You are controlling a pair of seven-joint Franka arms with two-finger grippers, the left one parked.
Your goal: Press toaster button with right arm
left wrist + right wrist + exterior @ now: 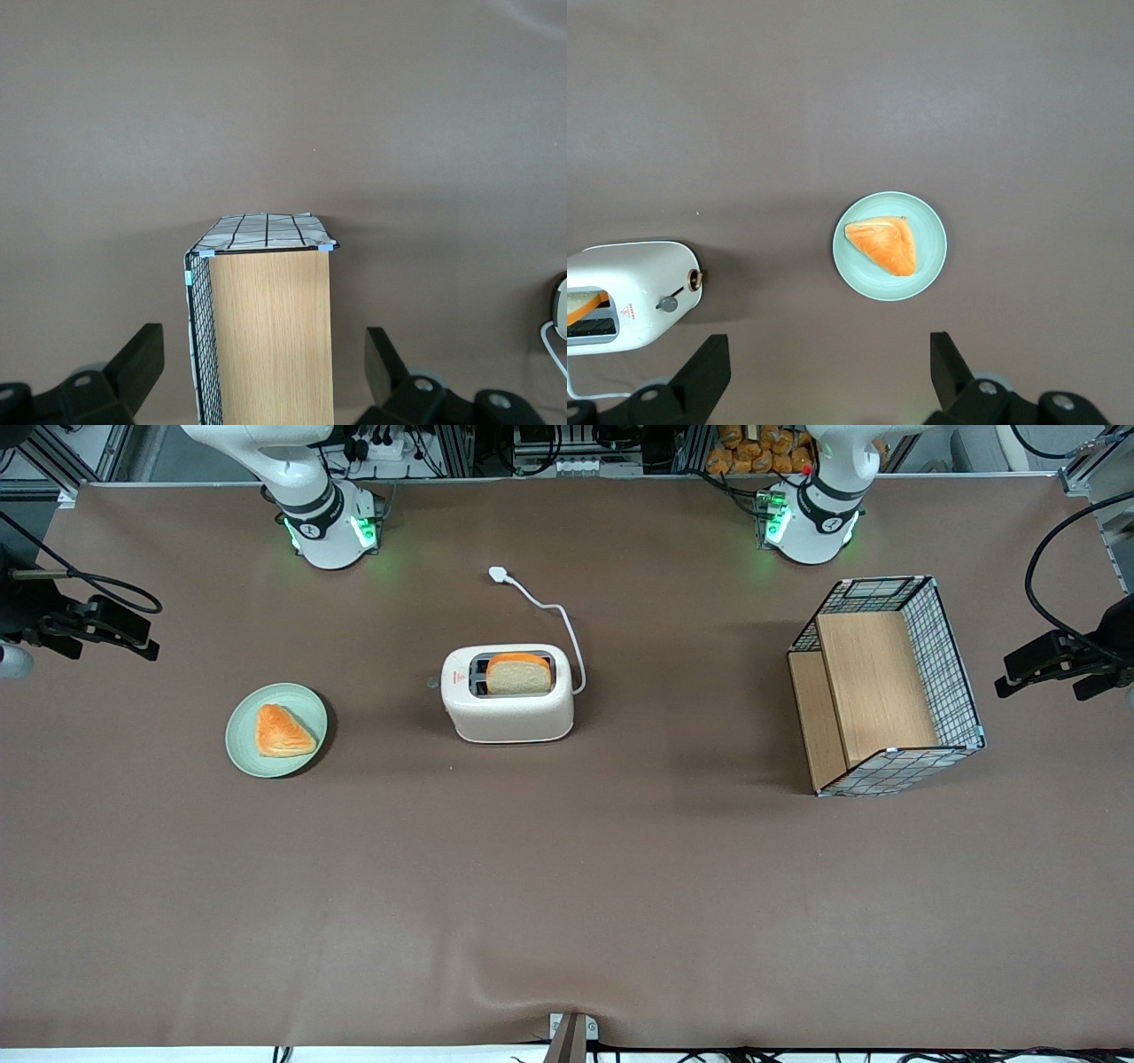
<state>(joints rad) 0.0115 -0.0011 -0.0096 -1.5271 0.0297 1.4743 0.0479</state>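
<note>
The cream toaster [508,694] sits mid-table with a bread slice [518,676] in one slot; its small grey button [668,304] juts from the narrow end facing the green plate [241,726], so it is open to approach; the right arm's gripper [828,376] hangs high above the plate, fingers spread, grasping nothing.

Toaster [508,710]: cream plastic-looking shell, faintly speckled, slight sheen. Toaster button [668,304] was smooth grey. Table cover [567,886] was matt brown with a few creases. Gripper [828,376], above the table beside the toaster, had matt black fingers.
</note>
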